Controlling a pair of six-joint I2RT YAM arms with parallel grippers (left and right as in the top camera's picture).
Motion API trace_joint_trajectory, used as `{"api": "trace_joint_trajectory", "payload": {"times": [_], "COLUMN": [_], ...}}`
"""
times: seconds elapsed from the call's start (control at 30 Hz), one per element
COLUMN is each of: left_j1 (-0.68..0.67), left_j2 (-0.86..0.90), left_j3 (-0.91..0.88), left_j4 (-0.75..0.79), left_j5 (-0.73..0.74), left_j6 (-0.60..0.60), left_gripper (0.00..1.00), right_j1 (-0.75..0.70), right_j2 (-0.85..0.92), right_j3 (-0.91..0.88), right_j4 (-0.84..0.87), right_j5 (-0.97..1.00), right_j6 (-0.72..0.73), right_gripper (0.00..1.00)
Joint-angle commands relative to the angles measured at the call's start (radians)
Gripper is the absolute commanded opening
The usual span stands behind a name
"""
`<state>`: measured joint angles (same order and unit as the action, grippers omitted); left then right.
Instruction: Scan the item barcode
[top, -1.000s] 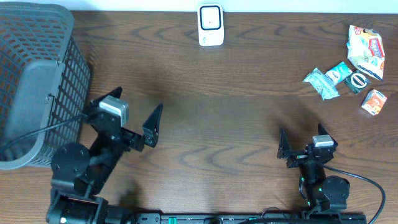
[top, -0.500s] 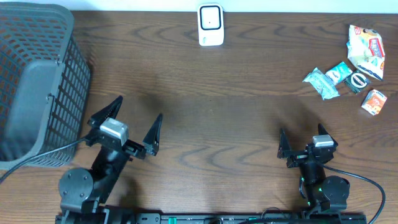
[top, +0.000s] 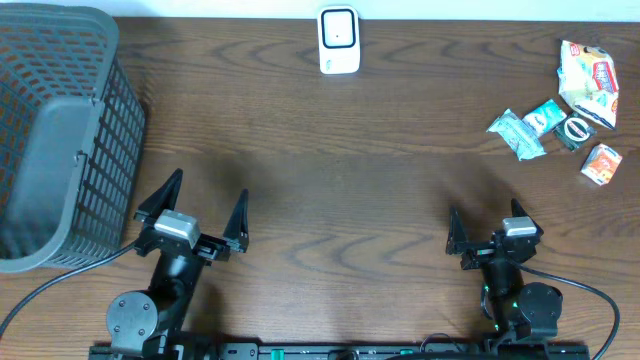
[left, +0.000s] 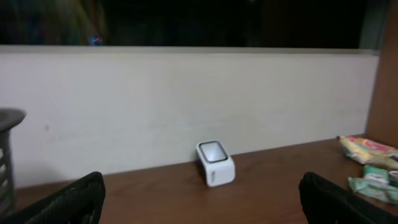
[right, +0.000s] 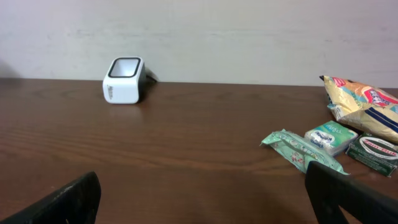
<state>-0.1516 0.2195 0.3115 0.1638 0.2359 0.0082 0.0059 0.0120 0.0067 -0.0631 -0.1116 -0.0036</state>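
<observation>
The left end effector (top: 211, 182) stands wide open and holds nothing, its fingers pointing at the far edge. The right end effector (top: 483, 208) is just as wide and just as empty. Both sit close to the near edge of the tabletop (top: 350, 180), well apart from each other, with bare wood ahead and between them.

The basket (top: 60, 130) fills the far left corner, its wall near the left end effector's outer finger. The scanner (top: 339, 40) stands at the middle of the far edge. The items lie in the far right corner: a snack bag (top: 585, 80), two green packets (top: 517, 133), a dark packet (top: 575, 130) and a small orange box (top: 601, 163), close to the right edge.

Only the overhead view shows the whole basket and the box. The left wrist view catches the basket's rim at its left border and a pale wall (left: 186, 106) behind the scanner. The right wrist view shows the scanner's window tilted upward and the packets lying flat, but no basket.

A second ago the left end effector stood farther out, angled beside the basket; it has drawn back and turned square to the far edge. The right arm and the items have not shifted.
</observation>
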Motion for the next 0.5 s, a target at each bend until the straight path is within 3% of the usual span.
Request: {"api": "trace_joint_trajectory", "payload": {"times": [0.0,0.23,0.47], "left_j1": [0.005,0.005,0.005], "left_j2": [-0.047,-0.100,-0.158], "left_j3": [-0.052,-0.162,-0.226], "left_j4": [0.024,0.188,0.209], "left_j5": [-0.070,-0.073,-0.132], "left_j6": [-0.024,-0.024,-0.068], "left_gripper": [0.98,0.98,0.98], "right_j1": [0.009,0.009,0.009], "right_j2": [-0.006,-0.006,-0.006], "right_j3": [-0.001,-0.002,-0.001], "right_j4": [-0.005,-0.005,-0.005], "right_j5": [0.008,0.008,0.008], "right_j6": [0.018,0.018,0.018], "right_gripper": [0.99,0.99,0.99]}}
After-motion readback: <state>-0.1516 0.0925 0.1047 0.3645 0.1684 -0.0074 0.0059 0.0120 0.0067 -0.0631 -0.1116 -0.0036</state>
